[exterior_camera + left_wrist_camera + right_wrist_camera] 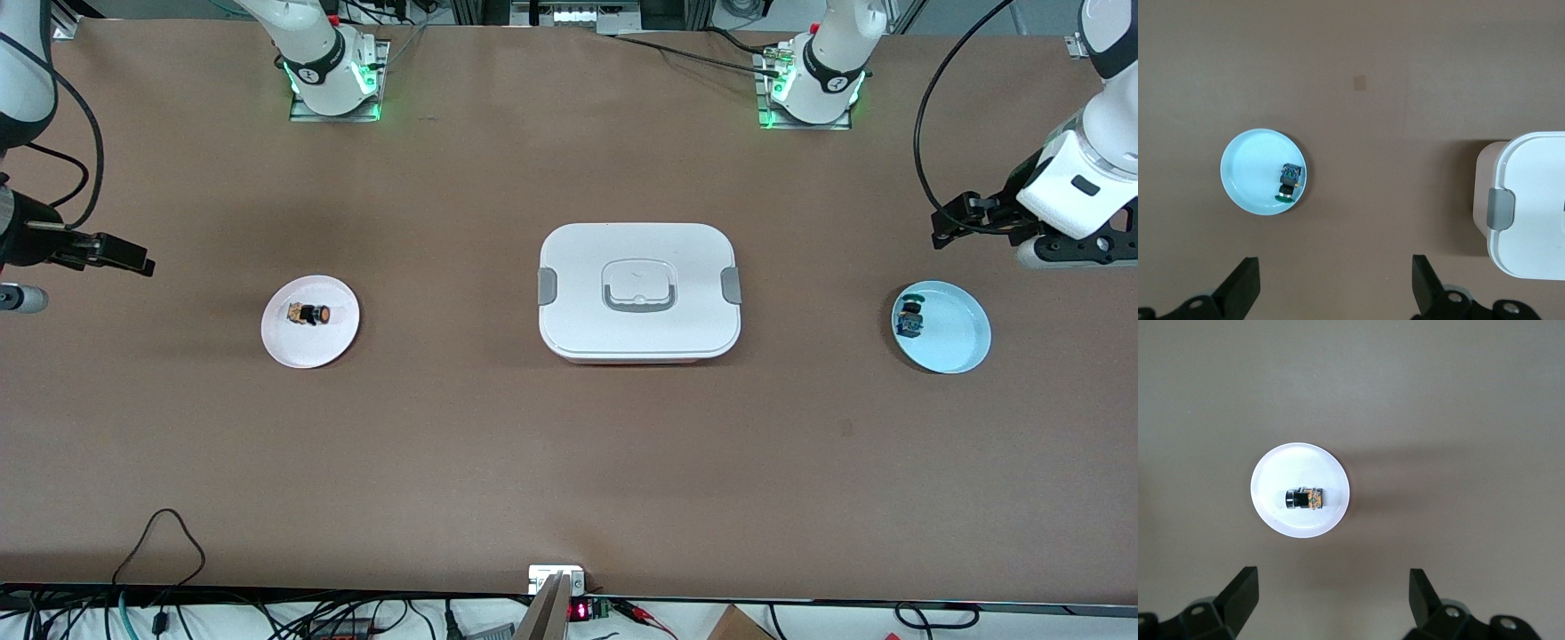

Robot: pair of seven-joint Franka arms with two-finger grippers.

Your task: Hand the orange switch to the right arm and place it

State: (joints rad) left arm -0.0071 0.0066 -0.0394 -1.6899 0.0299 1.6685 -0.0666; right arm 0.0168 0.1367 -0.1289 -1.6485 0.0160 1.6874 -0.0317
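- Orange switch (pixel 309 314) lies on its side on white plate (pixel 310 322), toward right arm's end of counter (pixel 569 444)
- Right end effector (pixel 1331 597) spread wide, empty, hovers beside plate; left end effector (pixel 1335 283) also spread, empty, near blue plate (pixel 941 326)
- Risk: switch is tiny and could roll or slip from the pinch; fingers may hit the plate rim

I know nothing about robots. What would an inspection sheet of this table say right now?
Surface: brown table, flat.
Job's things: orange switch lying on a white plate toward the right arm's end.
Clutter: closed white box mid-table; blue-and-green switch on a blue plate.
Grippers: left gripper open above the table beside the blue plate; right gripper open beside the white plate.
Cables: black loop at the table edge.
Surroundings: cables and electronics past the near edge; arm bases and equipment along the far edge.
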